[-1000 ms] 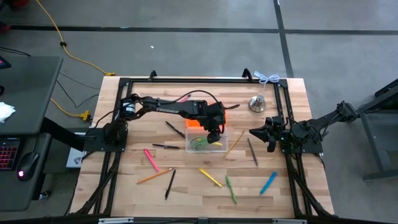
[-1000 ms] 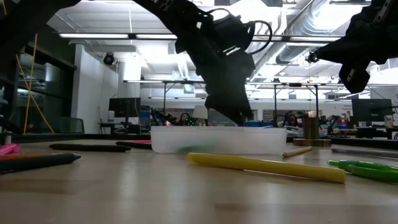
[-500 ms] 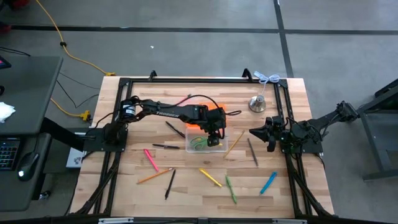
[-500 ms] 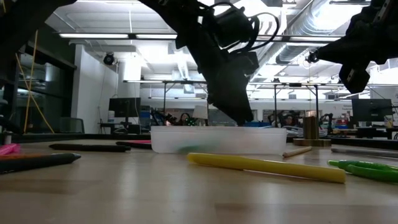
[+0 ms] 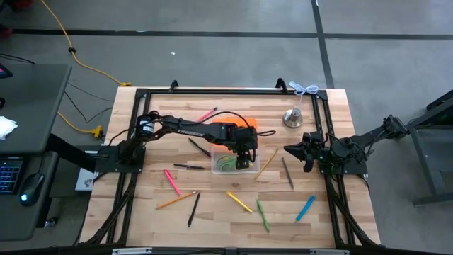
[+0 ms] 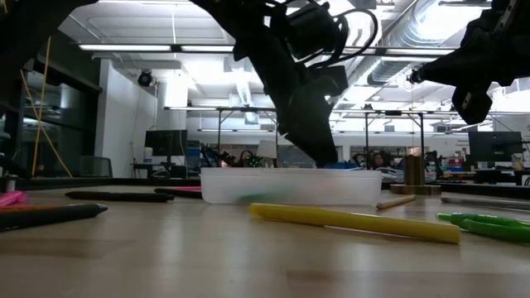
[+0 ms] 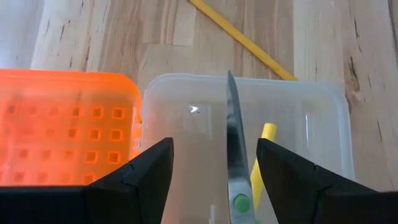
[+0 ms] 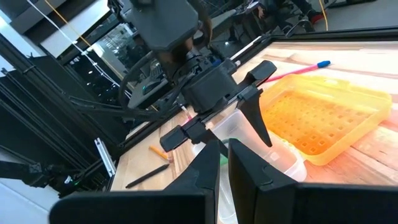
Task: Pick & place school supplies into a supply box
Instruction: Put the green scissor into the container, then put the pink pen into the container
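Yellow pen (image 6: 354, 222) nearest at 6 o'clock, clear box (image 5: 235, 162) mid-table, scissors (image 7: 235, 158) lying inside, left gripper (image 5: 244, 151) over box, jaws wide and empty, orange lid (image 5: 233, 129) at 12, right gripper (image 5: 291, 151) at 3, jaws closed, bell (image 5: 293, 118) at 1

Left gripper (image 5: 243, 157): over the supply box (image 5: 234, 161), mid-table.
Right gripper (image 5: 291, 151): near the bell (image 5: 293, 117).
Pens: scattered.
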`<move>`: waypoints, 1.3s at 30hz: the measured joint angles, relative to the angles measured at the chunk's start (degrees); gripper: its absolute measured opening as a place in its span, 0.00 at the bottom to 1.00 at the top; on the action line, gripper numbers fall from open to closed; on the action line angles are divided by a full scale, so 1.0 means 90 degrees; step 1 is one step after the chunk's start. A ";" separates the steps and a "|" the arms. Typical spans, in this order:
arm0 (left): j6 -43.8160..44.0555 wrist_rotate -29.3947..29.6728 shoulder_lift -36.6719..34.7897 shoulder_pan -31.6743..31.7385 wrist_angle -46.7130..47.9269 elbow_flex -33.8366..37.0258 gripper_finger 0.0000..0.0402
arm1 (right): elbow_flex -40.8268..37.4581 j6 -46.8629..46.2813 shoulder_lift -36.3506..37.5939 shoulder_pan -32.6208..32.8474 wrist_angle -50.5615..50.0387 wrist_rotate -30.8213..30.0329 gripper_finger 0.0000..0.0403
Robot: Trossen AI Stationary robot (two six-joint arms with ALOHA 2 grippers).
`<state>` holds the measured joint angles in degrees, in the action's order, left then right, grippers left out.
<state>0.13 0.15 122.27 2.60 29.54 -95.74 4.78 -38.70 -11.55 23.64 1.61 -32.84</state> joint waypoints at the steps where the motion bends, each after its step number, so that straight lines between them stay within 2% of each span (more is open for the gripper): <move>1: -0.0020 0.0090 0.0034 -0.0028 -0.0028 0.0000 0.65 | 0.0000 0.0000 0.0000 0.0000 0.0000 0.0000 0.03; 6: -0.0124 0.0185 0.0075 -0.0135 -0.0032 0.0000 0.65 | 0.0000 -0.0001 0.0000 0.0000 0.0000 -0.0001 0.03; 11: -0.0156 0.0560 0.0074 -0.0171 -0.0008 0.0000 0.65 | 0.0000 -0.0014 0.0000 0.0000 0.0003 -0.0002 0.03; 21: -0.0132 0.0627 0.0180 -0.0208 0.0059 0.0003 0.65 | 0.0000 -0.0028 0.0001 0.0000 0.0050 -0.0002 0.03; 31: -0.0134 0.1199 0.0242 -0.0223 0.0116 0.0002 0.65 | 0.0000 -0.0005 0.0001 0.0000 0.0046 -0.0002 0.03; 39: -0.0134 0.1250 0.0243 -0.0213 0.0291 0.0002 0.65 | 0.0000 0.0000 0.0002 0.0000 0.0046 0.0000 0.03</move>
<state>-1.08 11.39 124.46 0.69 32.16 -95.72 4.78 -38.70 -11.53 23.64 2.02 -32.84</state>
